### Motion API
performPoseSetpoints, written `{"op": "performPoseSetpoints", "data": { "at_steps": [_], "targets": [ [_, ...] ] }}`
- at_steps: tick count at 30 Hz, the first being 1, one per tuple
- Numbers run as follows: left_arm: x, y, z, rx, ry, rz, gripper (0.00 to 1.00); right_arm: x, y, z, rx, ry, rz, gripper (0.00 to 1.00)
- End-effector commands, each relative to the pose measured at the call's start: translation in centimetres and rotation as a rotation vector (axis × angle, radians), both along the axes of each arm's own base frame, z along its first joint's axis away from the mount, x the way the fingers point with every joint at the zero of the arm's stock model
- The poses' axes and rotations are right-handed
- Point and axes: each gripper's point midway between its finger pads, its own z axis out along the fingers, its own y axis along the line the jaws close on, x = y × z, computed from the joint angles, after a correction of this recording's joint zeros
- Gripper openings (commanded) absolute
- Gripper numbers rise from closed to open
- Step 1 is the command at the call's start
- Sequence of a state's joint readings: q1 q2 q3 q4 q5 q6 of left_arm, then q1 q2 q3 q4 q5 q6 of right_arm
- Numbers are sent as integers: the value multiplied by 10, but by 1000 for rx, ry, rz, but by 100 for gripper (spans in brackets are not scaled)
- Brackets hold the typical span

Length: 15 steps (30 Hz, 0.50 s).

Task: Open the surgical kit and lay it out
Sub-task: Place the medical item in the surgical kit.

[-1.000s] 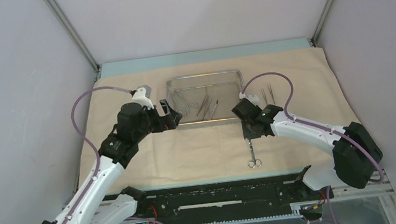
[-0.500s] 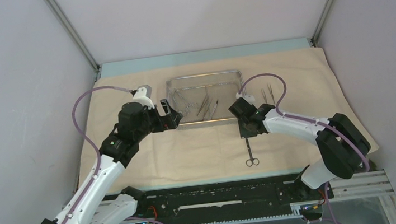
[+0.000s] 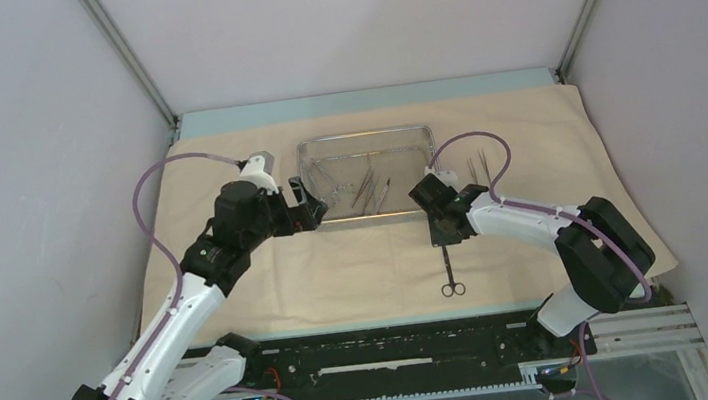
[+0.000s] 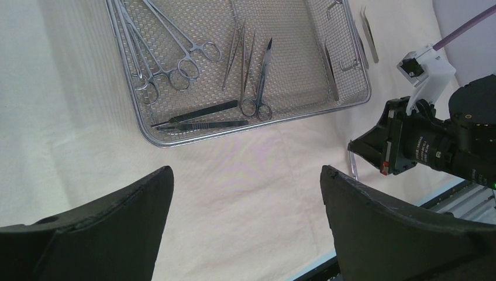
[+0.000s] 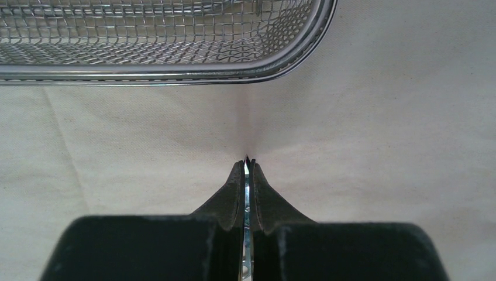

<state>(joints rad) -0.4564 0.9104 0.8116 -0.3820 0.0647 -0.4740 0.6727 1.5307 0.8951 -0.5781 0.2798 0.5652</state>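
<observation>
You've got the beige cloth wrap (image 3: 358,270) spread flat under both claws, running out past them on every side. The shallow rectangular steel mesh tray (image 3: 363,135) sits on the cloth just ahead of both claws. Its near left corner is in front of your left claw (image 3: 308,205) and its near right corner is ahead and a little right of your right claw (image 3: 443,240).

Left claw is released, jaws spread wide over bare cloth. Right claw is clenched, pinching the slim end of a long ring-handled steel instrument (image 3: 451,274), which trails straight back from the fingertips toward the arm bases with its rings at the far end. Whether it rests on the cloth I can't tell.

Ahead of the left claw, inside the tray, lie several ring-handled steel clamps (image 4: 169,52), a small pair of steel scissors (image 4: 263,79) and two dark flat slim tools (image 4: 199,117). Beyond your right claw, just right of the tray, two slim steel tweezers (image 3: 478,168) lie on the cloth.
</observation>
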Motion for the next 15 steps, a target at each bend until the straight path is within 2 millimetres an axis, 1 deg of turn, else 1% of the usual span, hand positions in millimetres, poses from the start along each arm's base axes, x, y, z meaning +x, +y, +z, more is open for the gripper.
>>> {"op": "performPoseSetpoints", "data": {
  "at_steps": [1, 5, 7, 8, 10, 12, 15],
  "targets": [
    [2, -6, 7, -27, -22, -15, 100, 5, -7, 1, -18, -19, -44, 2],
    [3, -6, 6, -28, -20, -16, 100, 4, -8, 1, -20, -17, -53, 8],
    [3, -7, 7, -27, -22, -17, 100, 3, -8, 2, -18, -19, -55, 16],
    [3, -7, 7, -27, -24, -17, 100, 3, -8, 5, -14, -24, -56, 22],
    [3, -7, 8, -27, -25, -18, 100, 4, -8, 11, -3, -39, -60, 33],
    [3, -7, 9, -28, -27, -19, 100, 5, -7, 19, 13, -58, -60, 39],
    [3, -7, 10, -29, -28, -21, 100, 6, -8, 33, 31, -84, -64, 44]
  ]
}}
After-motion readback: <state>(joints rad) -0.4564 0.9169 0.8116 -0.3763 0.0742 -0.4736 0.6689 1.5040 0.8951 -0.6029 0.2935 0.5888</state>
